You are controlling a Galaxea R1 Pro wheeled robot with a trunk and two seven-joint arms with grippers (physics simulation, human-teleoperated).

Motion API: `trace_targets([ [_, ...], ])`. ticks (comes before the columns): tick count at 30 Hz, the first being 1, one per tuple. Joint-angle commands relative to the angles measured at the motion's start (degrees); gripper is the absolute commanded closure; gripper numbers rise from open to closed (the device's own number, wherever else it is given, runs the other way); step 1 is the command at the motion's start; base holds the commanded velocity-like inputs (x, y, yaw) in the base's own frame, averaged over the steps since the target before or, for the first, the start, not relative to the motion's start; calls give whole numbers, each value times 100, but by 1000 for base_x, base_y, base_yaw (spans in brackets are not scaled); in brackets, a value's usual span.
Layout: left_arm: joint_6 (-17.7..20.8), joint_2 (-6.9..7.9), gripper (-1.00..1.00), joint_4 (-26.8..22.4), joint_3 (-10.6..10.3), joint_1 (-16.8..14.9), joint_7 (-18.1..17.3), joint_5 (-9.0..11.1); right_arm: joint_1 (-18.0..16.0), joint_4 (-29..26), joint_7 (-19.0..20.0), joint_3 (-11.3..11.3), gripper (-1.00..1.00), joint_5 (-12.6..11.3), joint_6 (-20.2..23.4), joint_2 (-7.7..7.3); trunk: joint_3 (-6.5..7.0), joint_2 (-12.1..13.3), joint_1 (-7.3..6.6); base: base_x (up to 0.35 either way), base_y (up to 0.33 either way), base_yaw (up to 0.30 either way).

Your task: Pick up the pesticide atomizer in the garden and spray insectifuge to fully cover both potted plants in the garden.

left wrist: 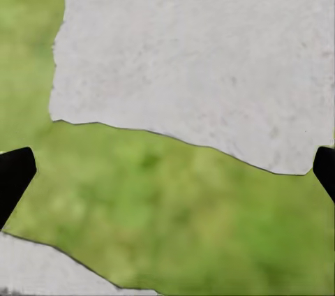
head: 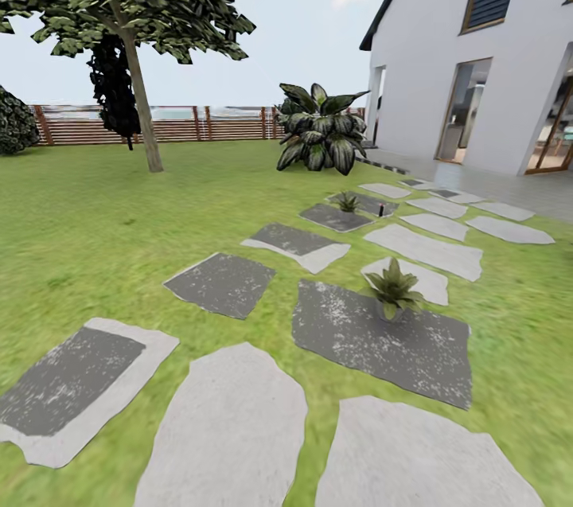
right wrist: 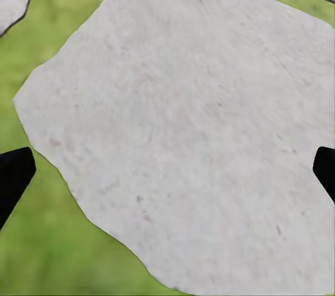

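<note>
Two low olive-green potted plants (head: pixel 393 288) (head: pixel 347 202) on dark slabs; between them, seemingly, the tiny dark red-topped atomizer (head: pixel 382 211). Left gripper (left wrist: pixel 167 170) and right gripper (right wrist: pixel 167 174) spread wide, holding nothing, above pale stepping stones (right wrist: pixel 188 121).

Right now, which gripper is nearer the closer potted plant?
Probably right. The near potted plant stands on a dark slab ahead-right. The right gripper hangs over a pale slab with a dark slab's corner in sight; the left gripper is over grass and pale stone.
</note>
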Motion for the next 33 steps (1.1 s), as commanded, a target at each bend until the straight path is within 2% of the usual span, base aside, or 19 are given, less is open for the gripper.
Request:
trace_targets([
  [1, -19, -1, -100, 6, 6, -4, 5, 2, -4, 2, 1, 2, -100, 15, -15, -2, -6, -2, 2, 282, 231, 0],
  [16, -19, -1, -100, 3, 6, -5, 5, 2, -2, -22, -10, 2, -100, -4, -17, 0, -6, -2, 2, 284, 222, 0],
  [33, -19, -1, -100, 9, 6, -4, 5, 2, -5, -16, -11, 2, -100, -6, -17, 4, -6, -2, 2, 314, 141, 0],
])
